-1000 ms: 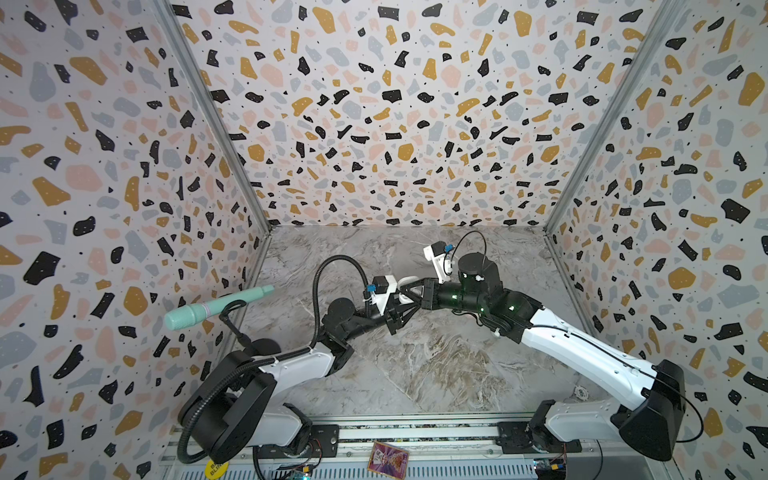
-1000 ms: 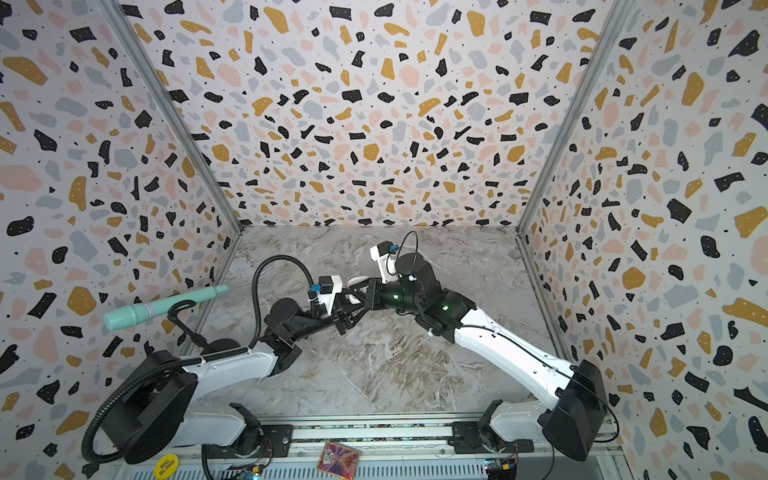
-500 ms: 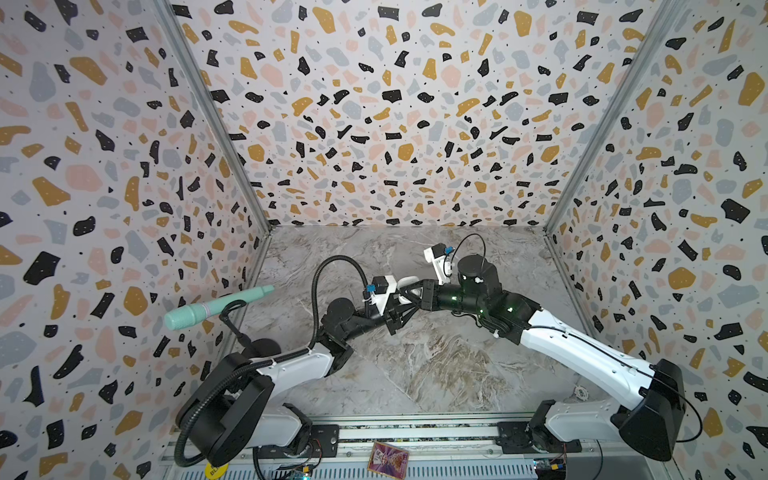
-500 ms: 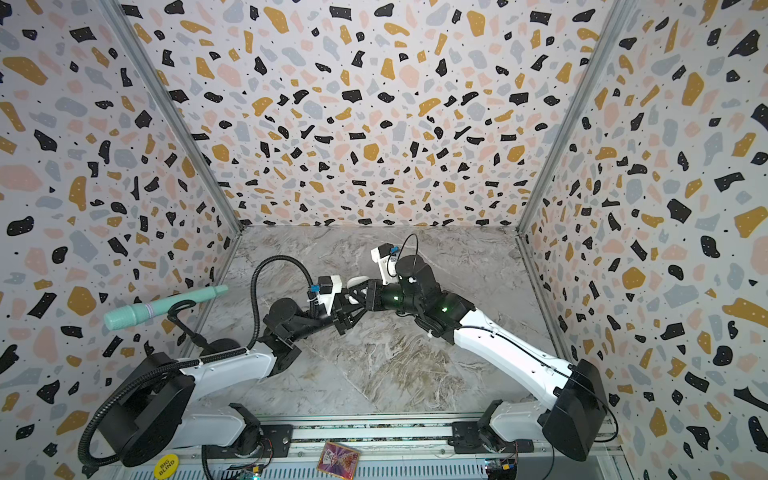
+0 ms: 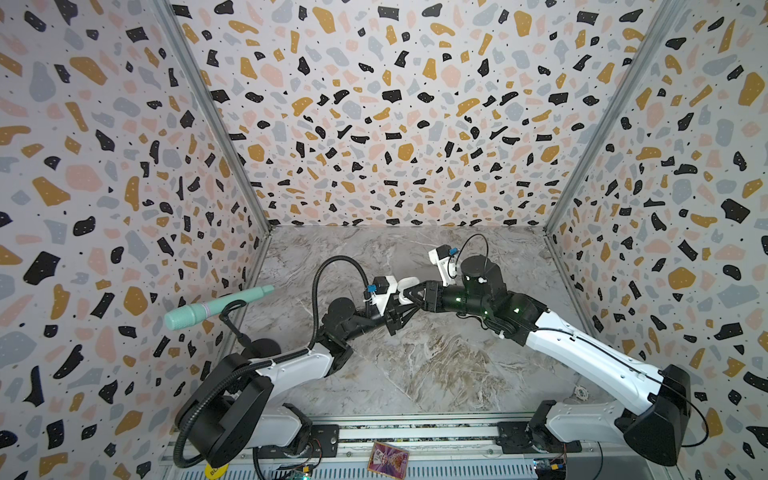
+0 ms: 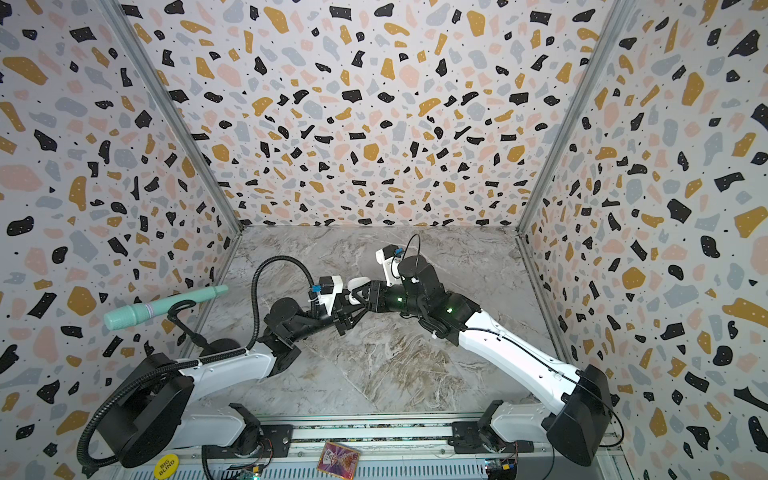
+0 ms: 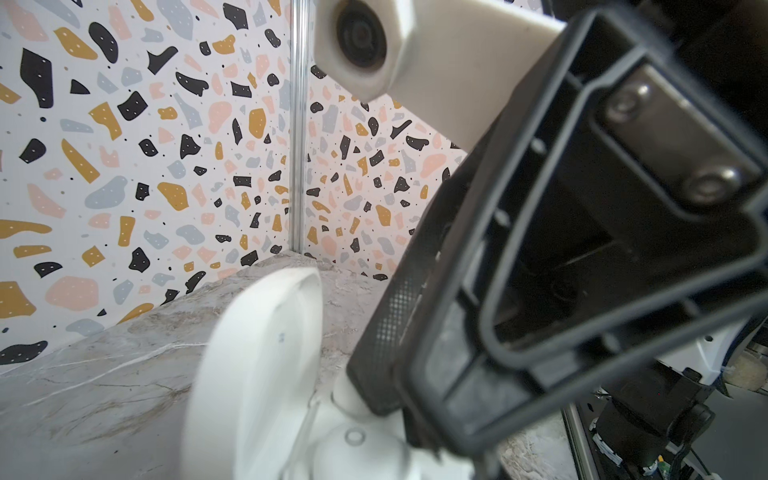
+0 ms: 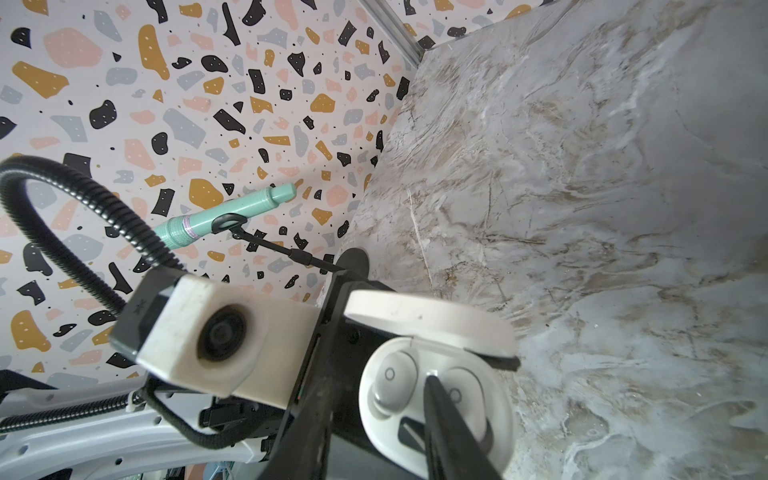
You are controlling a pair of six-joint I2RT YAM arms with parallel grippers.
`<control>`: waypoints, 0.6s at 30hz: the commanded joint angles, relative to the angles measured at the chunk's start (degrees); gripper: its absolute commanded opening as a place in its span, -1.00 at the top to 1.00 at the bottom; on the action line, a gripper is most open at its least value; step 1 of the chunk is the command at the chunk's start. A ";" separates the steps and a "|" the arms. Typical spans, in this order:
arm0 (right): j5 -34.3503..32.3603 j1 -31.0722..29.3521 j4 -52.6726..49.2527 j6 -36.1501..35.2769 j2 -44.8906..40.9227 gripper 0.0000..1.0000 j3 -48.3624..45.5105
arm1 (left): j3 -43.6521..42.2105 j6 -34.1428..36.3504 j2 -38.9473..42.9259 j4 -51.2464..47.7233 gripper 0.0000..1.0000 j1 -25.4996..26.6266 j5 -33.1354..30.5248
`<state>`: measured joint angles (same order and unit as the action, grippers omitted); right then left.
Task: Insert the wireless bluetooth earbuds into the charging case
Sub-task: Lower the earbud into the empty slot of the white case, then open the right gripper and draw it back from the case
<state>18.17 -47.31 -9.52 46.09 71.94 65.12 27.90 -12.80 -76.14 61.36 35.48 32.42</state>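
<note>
Top views: left end effector (image 5: 398,306) clenched on open white charging case (image 5: 405,287) over tabletop (image 5: 415,374) middle; right end effector (image 5: 412,293) tips at case. Yellow disc (image 6: 166,466) by front edge reads "BIG BLIND".
Left wrist: lid (image 7: 266,353) raised, blurred.
Right wrist: two white earbuds (image 8: 390,382) seated in case; right fingertip (image 8: 436,399) between them; its opening cannot tell.

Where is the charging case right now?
In both top views the open white charging case is near the middle, held by the left gripper, with the right gripper reaching into it from the right.
</note>
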 commanded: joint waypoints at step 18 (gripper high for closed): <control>-1.42 6.05 -26.58 -10.97 9.47 -0.17 25.65 | 0.77 0.22 2.35 3.87 0.61 0.62 1.85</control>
<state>15.94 -42.41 -30.50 39.11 78.91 86.70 27.90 -12.75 -75.53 61.73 35.62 32.75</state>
